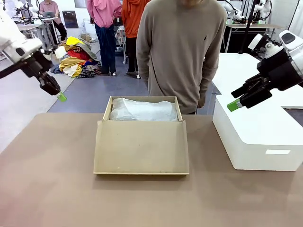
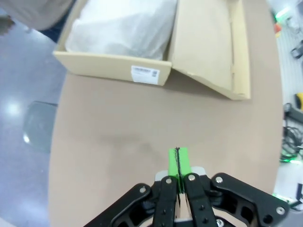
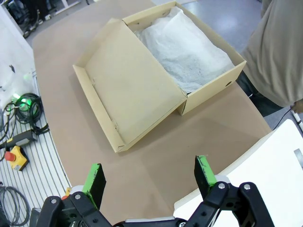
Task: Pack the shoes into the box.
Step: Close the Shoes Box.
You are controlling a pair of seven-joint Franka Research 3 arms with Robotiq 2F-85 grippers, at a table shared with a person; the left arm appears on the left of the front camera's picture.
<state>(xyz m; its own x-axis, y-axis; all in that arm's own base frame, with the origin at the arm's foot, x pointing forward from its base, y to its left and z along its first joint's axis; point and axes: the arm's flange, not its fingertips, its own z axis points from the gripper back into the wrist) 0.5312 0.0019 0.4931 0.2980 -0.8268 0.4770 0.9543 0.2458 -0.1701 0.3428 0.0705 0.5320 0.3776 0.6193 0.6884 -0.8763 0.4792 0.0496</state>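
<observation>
The tan cardboard box [image 1: 143, 114] stands open at the table's middle, its lid [image 1: 141, 147] laid flat toward me. White tissue paper [image 1: 143, 110] covers the inside, and the shoes are hidden or out of view. My left gripper [image 1: 60, 96] hangs shut and empty, high at the left, well away from the box [image 2: 113, 61]. My right gripper [image 1: 234, 105] is raised at the right, above the white box's near corner. In the right wrist view its fingers [image 3: 149, 176] stand wide open with nothing between them, and the box [image 3: 208, 75] and lid [image 3: 130, 97] lie beyond.
A large white box [image 1: 258, 137] sits on the table at the right. A person in a beige sweater [image 1: 182, 52] stands right behind the cardboard box. Bare brown tabletop [image 1: 47, 179] spreads to the left and front. Cables and a red stop button [image 3: 16, 156] lie off the table edge.
</observation>
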